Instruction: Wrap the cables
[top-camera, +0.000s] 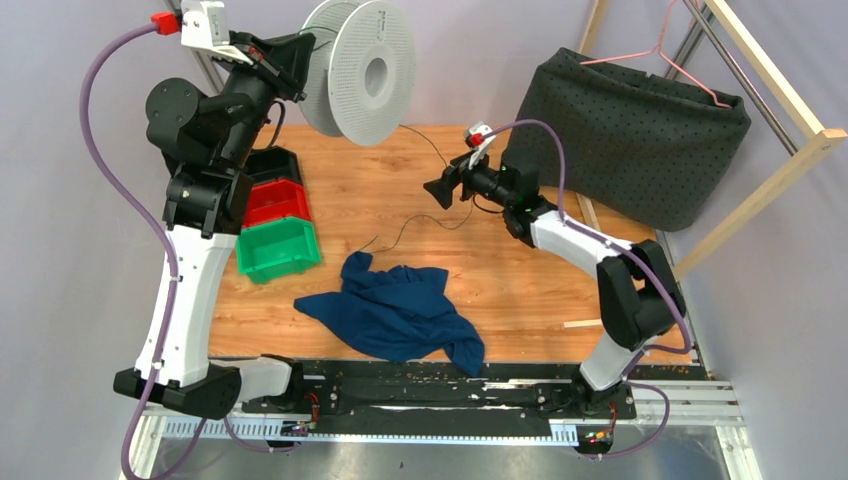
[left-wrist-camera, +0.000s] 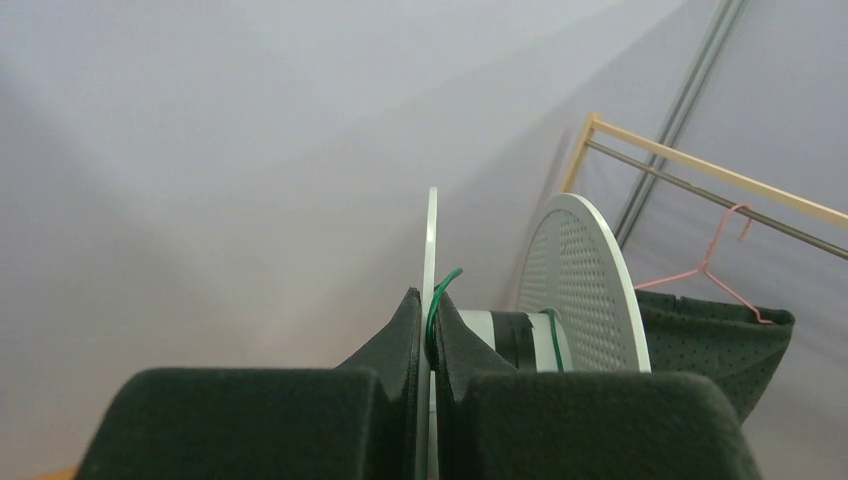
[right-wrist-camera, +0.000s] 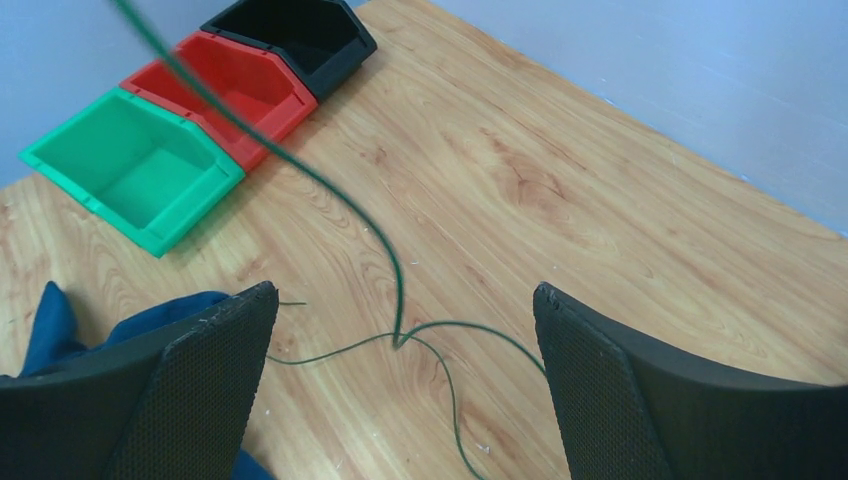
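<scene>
My left gripper (top-camera: 303, 60) is raised at the back left, shut on one flange of the white perforated spool (top-camera: 365, 70). In the left wrist view the jaws (left-wrist-camera: 428, 312) pinch the thin flange edge (left-wrist-camera: 431, 240), with a loop of the green wire (left-wrist-camera: 441, 292) caught against it. A turn of wire lies round the hub (left-wrist-camera: 553, 335). The thin dark green cable (top-camera: 405, 232) hangs from the spool to the table. My right gripper (top-camera: 440, 190) is open and empty above the slack wire (right-wrist-camera: 470, 324), which lies between its fingers in the right wrist view (right-wrist-camera: 405, 292).
Green (top-camera: 278, 250), red (top-camera: 277, 203) and black (top-camera: 272, 165) bins stand at the left. A blue cloth (top-camera: 400, 310) lies at the front middle. A dark fabric bag (top-camera: 640, 140) and a wooden rack with a pink hanger (top-camera: 680, 60) stand at the right.
</scene>
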